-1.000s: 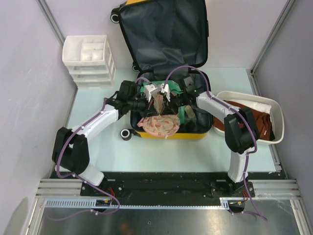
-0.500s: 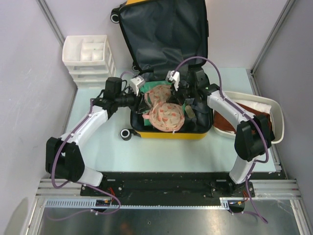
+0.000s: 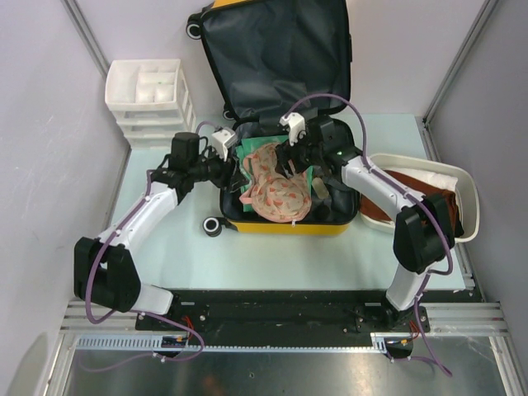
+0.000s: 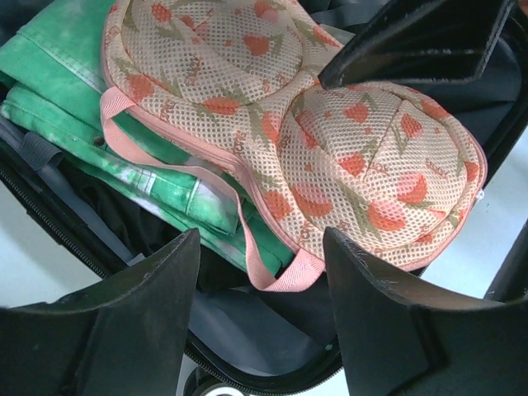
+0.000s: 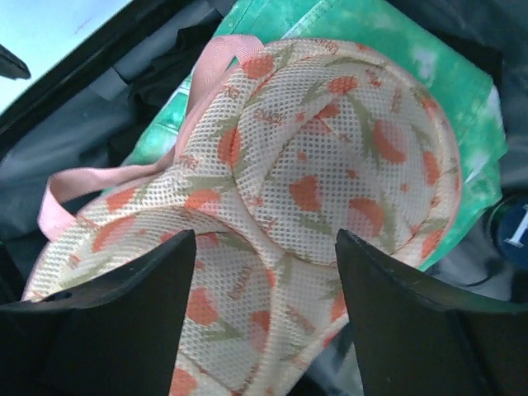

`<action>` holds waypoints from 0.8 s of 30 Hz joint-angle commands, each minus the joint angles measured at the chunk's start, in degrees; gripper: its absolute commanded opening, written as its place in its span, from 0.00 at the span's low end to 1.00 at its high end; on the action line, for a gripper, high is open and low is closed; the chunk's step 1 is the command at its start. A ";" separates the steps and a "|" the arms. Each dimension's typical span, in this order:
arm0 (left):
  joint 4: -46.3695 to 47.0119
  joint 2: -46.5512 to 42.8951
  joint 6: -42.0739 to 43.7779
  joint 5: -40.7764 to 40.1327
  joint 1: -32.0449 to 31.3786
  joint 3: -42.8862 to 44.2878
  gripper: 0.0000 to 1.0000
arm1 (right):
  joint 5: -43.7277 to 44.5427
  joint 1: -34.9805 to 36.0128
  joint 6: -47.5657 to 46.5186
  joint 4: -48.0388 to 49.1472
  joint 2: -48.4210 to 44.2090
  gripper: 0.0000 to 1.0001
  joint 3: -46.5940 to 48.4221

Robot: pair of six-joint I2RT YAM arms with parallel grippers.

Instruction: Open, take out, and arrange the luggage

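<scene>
The left hand (image 4: 257, 247) and right hand (image 5: 264, 239) are seen released above a floral mesh bag laid on green clothing (image 4: 66, 82) in the open suitcase (image 3: 280, 225).

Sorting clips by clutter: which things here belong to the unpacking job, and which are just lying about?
Job in hand: yellow suitcase, floral mesh bag, green garment beneath it, left claw, right claw.
Lying about: white drawer unit; white tub with brown clothes, though it may be receiving items.
</scene>
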 commanded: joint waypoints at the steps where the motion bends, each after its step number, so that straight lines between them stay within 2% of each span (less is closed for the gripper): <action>1: 1.86 -2.73 -0.45 -1.74 0.76 -1.06 0.67 | 10.05 4.11 11.30 -3.33 -0.97 0.79 2.23; 3: 1.86 -2.73 -0.98 -1.92 1.11 -1.50 0.68 | 12.69 5.00 15.33 -6.49 0.70 0.83 3.03; 10: 2.48 -2.46 -2.39 -2.18 1.73 -1.59 0.69 | 16.38 5.88 22.03 -6.94 7.20 0.90 5.30; 14: 2.83 -2.99 -2.65 -2.97 2.17 -2.03 0.69 | 23.94 7.28 24.05 -8.61 10.54 0.88 6.72; 17: 3.18 -3.34 -3.18 -3.50 2.34 -2.64 0.69 | 25.26 7.72 24.58 -8.36 12.74 0.75 7.51; 20: 3.44 -3.34 -3.53 -3.76 2.52 -2.91 0.69 | 24.22 7.73 23.79 -8.18 14.93 0.45 8.56; 21: 3.44 -3.43 -3.70 -3.76 2.61 -2.91 0.69 | 23.43 7.64 23.36 -8.18 15.11 0.29 8.83; 23: 3.62 -3.69 -3.62 -3.76 2.69 -2.91 0.69 | 21.84 7.46 21.78 -7.92 14.07 0.05 9.18; 24: 3.53 -3.78 -3.62 -3.67 2.70 -2.91 0.69 | 21.31 7.11 20.81 -7.91 13.45 0.00 9.35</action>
